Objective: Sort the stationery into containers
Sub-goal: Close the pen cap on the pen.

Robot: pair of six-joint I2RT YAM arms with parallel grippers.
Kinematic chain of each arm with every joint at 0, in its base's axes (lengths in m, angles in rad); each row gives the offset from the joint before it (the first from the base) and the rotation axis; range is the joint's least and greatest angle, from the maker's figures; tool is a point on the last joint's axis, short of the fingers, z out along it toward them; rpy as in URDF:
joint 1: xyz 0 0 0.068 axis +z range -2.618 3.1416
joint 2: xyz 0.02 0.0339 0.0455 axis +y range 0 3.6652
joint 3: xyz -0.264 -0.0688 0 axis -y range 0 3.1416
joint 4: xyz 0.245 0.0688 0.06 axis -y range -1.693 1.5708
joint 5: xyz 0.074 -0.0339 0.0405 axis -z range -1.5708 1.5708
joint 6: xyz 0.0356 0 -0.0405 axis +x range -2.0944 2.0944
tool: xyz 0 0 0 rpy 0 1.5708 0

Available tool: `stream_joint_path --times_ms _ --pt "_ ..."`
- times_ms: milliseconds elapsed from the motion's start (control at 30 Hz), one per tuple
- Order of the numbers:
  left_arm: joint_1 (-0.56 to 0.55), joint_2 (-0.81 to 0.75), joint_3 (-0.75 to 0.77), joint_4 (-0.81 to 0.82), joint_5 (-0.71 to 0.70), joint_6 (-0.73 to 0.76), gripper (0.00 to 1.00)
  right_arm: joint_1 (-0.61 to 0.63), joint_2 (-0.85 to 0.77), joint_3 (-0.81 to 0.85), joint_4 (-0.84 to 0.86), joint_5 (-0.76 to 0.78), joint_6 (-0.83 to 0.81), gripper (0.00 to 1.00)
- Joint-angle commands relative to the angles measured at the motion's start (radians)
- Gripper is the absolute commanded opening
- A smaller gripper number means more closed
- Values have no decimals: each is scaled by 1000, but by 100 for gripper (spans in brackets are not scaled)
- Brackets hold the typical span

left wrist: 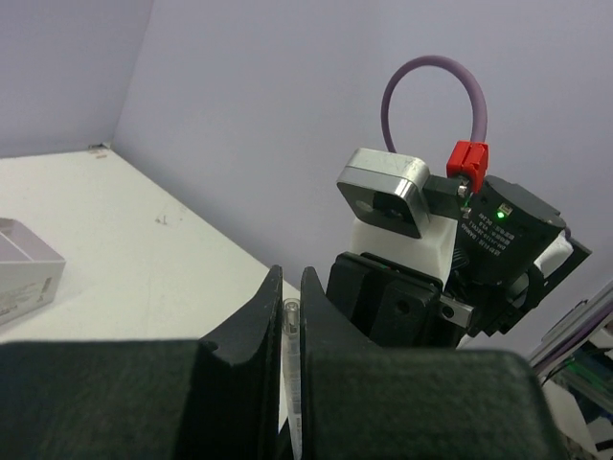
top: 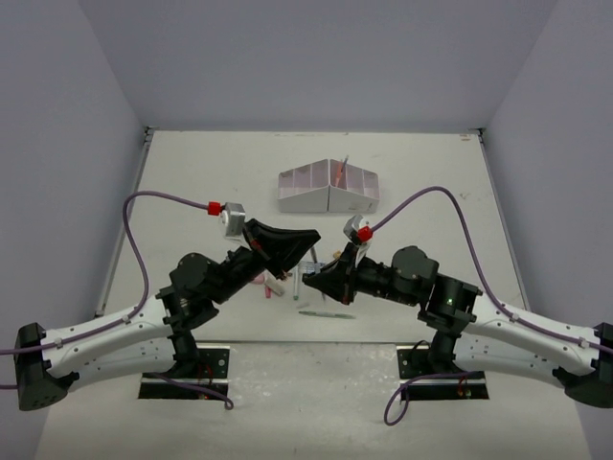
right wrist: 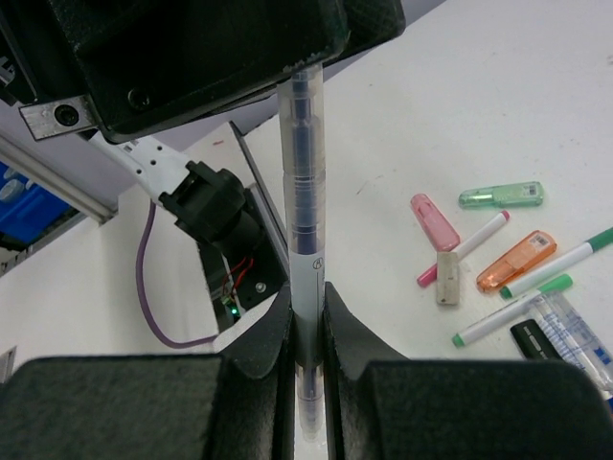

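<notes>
Right gripper (right wrist: 306,299) clamps the clear pen (right wrist: 303,172); its long axis runs straight out from the jaws into the left gripper (left wrist: 290,287), likewise closed on it. Organiser box (top: 305,201) lies beyond both.

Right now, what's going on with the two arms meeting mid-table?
It looks like a handover. The left gripper and the right gripper are both closed on the same clear pen, one at each end, and hold it above the table. Other stationery lies loose on the table beneath them. The white organiser sits at the far side, with neither arm near it.
</notes>
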Motion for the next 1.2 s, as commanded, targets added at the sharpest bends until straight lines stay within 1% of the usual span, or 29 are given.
stream_joint_path --times_ms 0,67,233,333,433,567,633,733,833,933,967,1033,1067,1100,1133,1167 --pt "-14 28 -73 -36 130 -63 0 -68 60 157 76 90 -42 0" --pt "-16 36 -96 -6 154 -94 0 -122 97 218 75 42 -49 0" --pt "-38 76 -139 35 186 -141 0 -218 154 328 76 -17 -62 0" --pt "-44 73 -164 32 170 -149 0 -238 166 391 59 -22 -84 0" --pt "-44 58 -173 29 162 -136 0 -238 195 409 38 -45 -100 0" --pt "-45 34 -105 -26 152 -80 0 -239 258 355 67 -137 -100 0" --pt "-45 31 -28 -91 159 -7 0 -238 295 248 164 -229 -61 0" --pt "-45 48 73 -114 188 42 0 -237 357 194 265 -336 -13 0" --pt "-45 58 125 -151 160 80 0 -237 381 176 273 -337 -8 0" --pt "-44 19 138 -200 61 90 1 -239 357 155 254 -270 -24 0" --pt "-43 -1 136 -220 1 90 5 -242 349 146 247 -245 -32 0" --pt "-45 -34 137 -260 -142 84 39 -245 347 141 209 -201 -53 0" --pt "-45 -57 143 -294 -186 77 50 -246 352 140 199 -160 -58 0" --pt "-45 -57 144 -295 -241 76 68 -246 352 140 195 -159 -61 0" --pt "-45 -76 169 -366 -380 30 88 -259 362 129 195 -113 -60 0" --pt "-44 -88 194 -428 -457 5 100 -272 371 121 195 -84 -60 0"
